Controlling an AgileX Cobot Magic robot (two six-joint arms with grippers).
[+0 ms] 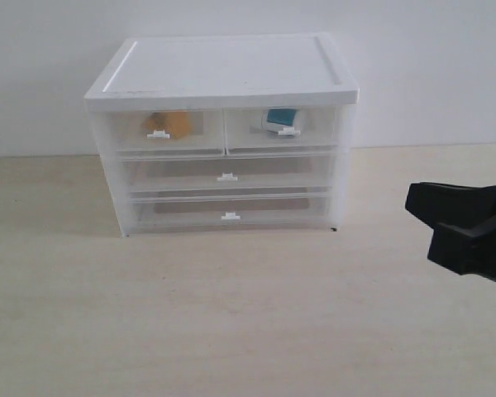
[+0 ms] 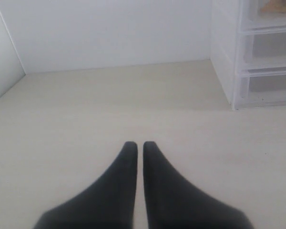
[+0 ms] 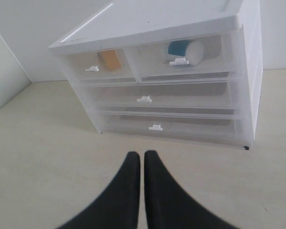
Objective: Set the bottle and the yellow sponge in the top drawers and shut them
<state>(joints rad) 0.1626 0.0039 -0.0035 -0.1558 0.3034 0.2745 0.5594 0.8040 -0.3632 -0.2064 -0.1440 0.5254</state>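
The yellow sponge (image 1: pixel 169 124) lies inside the left top drawer (image 1: pixel 159 145), seen through its translucent front, which is pushed in flush. The bottle (image 1: pixel 279 119) with its teal label rests inside the right top drawer (image 1: pixel 314 141), also pushed in. In the right wrist view the sponge (image 3: pixel 109 60) and the bottle (image 3: pixel 186 51) show behind the drawer fronts. My right gripper (image 1: pixel 422 211) hovers shut and empty at the right, well in front of the cabinet; its tips (image 3: pixel 142 155) nearly touch. My left gripper (image 2: pixel 140 144) is shut and empty over bare table, left of the cabinet, outside the exterior view.
The white cabinet (image 1: pixel 223 66) stands at the back against a white wall, with two full-width drawers (image 1: pixel 182 175) below the top pair. Its lower side (image 2: pixel 221 62) shows in the left wrist view. Light wooden tabletop (image 1: pixel 231 314) stretches in front.
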